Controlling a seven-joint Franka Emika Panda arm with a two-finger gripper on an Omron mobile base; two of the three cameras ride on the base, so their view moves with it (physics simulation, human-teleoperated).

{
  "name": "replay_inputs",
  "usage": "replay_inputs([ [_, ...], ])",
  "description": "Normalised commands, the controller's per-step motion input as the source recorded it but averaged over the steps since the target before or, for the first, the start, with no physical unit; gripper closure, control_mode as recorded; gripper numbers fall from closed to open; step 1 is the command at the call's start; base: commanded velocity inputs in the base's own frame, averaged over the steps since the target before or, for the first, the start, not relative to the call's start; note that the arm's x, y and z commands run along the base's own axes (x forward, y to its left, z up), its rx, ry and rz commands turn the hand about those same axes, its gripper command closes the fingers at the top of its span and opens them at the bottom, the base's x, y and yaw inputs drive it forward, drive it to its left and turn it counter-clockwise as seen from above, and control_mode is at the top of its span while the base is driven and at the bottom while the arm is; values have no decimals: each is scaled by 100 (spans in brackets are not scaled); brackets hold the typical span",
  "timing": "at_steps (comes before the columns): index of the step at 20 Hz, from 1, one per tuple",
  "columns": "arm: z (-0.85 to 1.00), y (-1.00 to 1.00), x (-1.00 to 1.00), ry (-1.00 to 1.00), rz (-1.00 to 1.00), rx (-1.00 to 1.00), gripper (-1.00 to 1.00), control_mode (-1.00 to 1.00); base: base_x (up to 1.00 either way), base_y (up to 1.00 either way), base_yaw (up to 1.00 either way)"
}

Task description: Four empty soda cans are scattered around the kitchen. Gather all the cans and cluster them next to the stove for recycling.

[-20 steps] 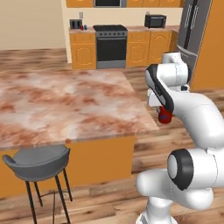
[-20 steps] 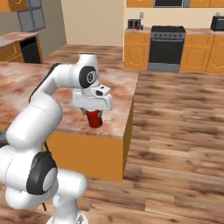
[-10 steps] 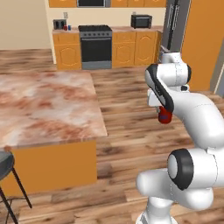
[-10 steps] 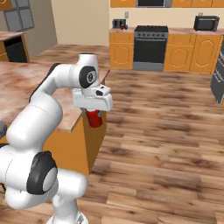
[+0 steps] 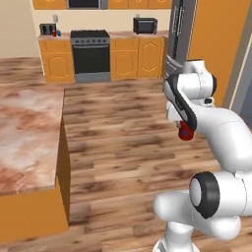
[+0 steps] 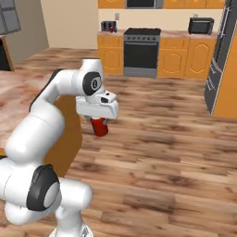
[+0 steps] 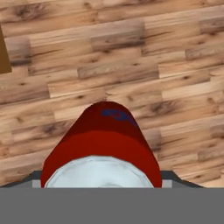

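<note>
Gripper [image 6: 99, 124] at centre-left of the right base view pinches a red soda can [image 6: 99, 126], which hangs below the hand above the wooden floor [image 6: 171, 152]. Hand view puts the can at lower centre. Stove [image 5: 90, 55] stands against the far wall, upper left, well apart from it.

floor [image 5: 123, 128]: wood planks, brown, running across the room
wall [image 6: 69, 23]: plain beige behind the far counter
cabinets [image 5: 138, 59]: orange, along the far wall, with more above
fridge [image 5: 179, 39]: steel, tall, at the right end of the cabinets
island [image 5: 27, 128]: marbled reddish top, orange sides, at near left
microwave [image 5: 145, 24]: black, on the far counter
toaster [image 5: 47, 29]: on the far counter, left end
</note>
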Motion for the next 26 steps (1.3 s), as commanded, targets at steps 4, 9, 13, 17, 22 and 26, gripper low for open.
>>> replay_inputs([
  [4, 0, 0, 0, 0, 0, 0, 100, 100, 100, -100, 0],
  [9, 0, 0, 0, 0, 0, 0, 100, 100, 100, -69, 0],
  [13, 0, 0, 0, 0, 0, 0, 100, 100, 100, -12, 0],
  [17, 0, 0, 0, 0, 0, 0, 100, 100, 100, 1, 0],
  [22, 0, 0, 0, 0, 0, 0, 100, 100, 100, 4, 0],
  [26, 0, 0, 0, 0, 0, 0, 100, 100, 100, 1, 0],
])
